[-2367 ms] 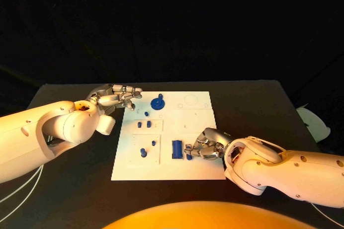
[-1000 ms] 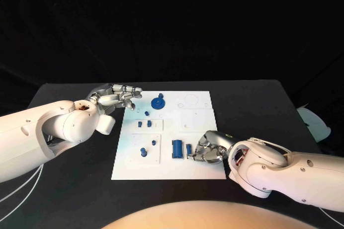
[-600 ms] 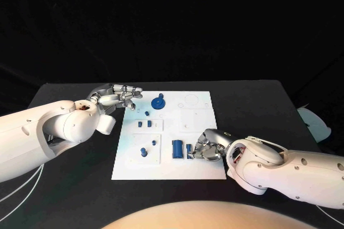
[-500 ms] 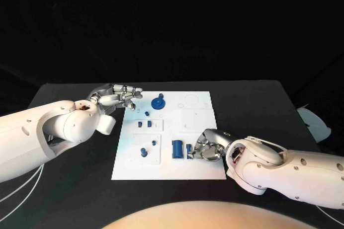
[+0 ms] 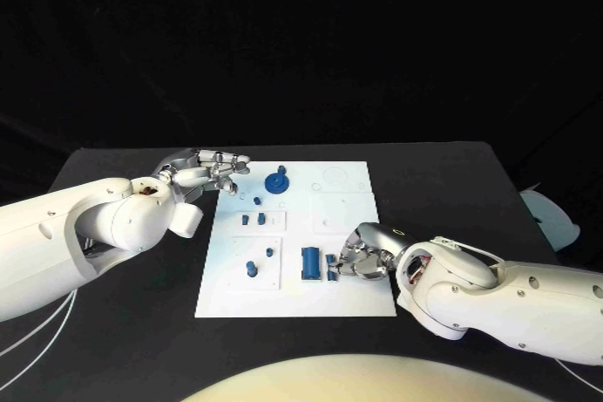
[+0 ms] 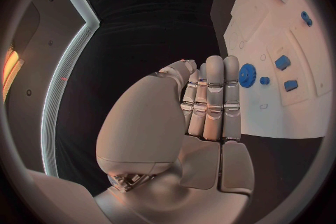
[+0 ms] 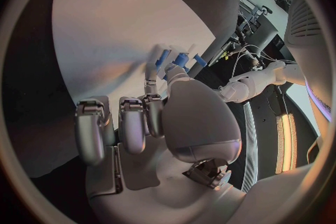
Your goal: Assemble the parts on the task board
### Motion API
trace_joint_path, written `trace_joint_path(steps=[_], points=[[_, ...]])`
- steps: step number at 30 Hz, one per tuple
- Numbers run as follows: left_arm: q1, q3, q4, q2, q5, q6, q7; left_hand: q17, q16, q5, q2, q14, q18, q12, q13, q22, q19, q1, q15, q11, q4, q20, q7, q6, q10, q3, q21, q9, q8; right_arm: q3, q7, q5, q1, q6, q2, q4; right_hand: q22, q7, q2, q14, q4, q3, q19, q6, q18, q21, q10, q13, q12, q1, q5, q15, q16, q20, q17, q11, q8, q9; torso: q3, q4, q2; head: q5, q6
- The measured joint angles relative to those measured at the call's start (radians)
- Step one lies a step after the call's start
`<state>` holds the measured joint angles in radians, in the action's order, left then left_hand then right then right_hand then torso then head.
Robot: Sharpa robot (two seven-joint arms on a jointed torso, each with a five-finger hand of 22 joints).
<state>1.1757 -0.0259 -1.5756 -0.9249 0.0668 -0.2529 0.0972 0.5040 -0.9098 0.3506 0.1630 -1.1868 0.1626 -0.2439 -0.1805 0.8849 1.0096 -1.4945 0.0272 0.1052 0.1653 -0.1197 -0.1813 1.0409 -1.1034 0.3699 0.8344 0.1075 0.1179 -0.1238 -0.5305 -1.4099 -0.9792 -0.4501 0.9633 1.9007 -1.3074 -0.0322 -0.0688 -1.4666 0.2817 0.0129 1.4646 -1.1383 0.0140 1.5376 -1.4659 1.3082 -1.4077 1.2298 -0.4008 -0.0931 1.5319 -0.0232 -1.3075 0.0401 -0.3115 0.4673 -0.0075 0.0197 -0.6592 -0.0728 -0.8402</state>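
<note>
A matte black rectangular counter [image 5: 440, 193] stands against deep darkness on every side. In the left wrist view, a pale glowing strip of light [image 6: 66, 67] bends along a dark wall.

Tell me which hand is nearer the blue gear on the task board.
Left. The left hand sits just off the board's far-left corner beside the blue gear; the right hand works at the board's near-right part.

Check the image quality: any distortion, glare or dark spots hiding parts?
Head view: task board evenly lit, parts legible, surroundings black. Left wrist view: fisheye bends the board's edges; left hand fills the middle. Right wrist view: right hand hides most parts.
</note>
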Motion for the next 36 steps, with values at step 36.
trace_joint_path(steps=[36], points=[[-0.049, -0.008, 0.293, 0.211, -0.145, -0.067, 0.208, -0.434, 0.842, -0.012, -0.062, 0.343, -0.023, 0.181, 0.118, -0.525, -0.322, 0.041, 0.168, 0.081, 0.057, -0.172, 0.053, -0.189, 0.220, -0.321, -0.732, -0.043, -0.053, 0.009, 0.841, 1.182, -0.179, 0.086, -0.266, -0.666, 0.658, -0.161, 0.019, 0.379, -0.106, -0.108, -0.529, 0.156, 0.156, -1.470, 0.377, -1.183, 1.337, 0.244, 0.189, 0.211, -1.446, -0.204, 1.128, -0.191, 0.246, -0.299, -0.0117, -0.0242, 0.119, 0.035, 0.177]])
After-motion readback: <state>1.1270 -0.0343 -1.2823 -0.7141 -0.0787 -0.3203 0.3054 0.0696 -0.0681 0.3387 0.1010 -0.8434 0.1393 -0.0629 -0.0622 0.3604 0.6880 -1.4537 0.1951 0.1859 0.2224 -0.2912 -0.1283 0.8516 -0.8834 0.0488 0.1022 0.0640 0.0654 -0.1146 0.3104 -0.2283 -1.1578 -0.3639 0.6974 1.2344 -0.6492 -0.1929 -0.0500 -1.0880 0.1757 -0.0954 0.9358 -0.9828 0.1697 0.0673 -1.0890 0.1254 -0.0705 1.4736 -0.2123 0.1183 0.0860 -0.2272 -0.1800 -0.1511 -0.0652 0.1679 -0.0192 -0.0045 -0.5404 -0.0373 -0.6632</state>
